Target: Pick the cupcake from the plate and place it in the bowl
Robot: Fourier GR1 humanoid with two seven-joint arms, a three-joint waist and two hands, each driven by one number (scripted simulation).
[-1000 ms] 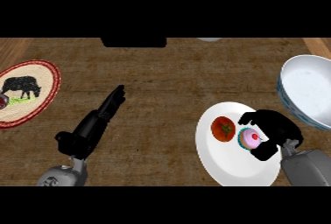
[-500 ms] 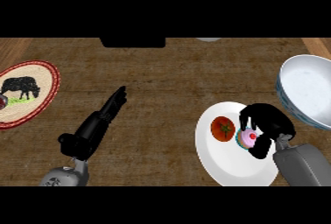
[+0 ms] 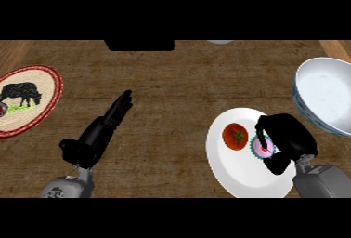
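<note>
Right hand (image 3: 288, 139) has closed round the cupcake (image 3: 263, 147); no writing shows.

Brown wood-grain table (image 3: 185, 79), seen from steeply above

The top pretty much fills the view, with a rough woven-looking grain. There's a lighter wood strip at the far right corner (image 3: 337, 48), a dark boxy thing (image 3: 139, 45) on the far edge, and a red-rimmed round mat with a cow picture (image 3: 27, 98) off to the left.

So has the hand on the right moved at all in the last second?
Yes. The right hand slid slightly left over the white plate, closing round the cupcake.
</note>
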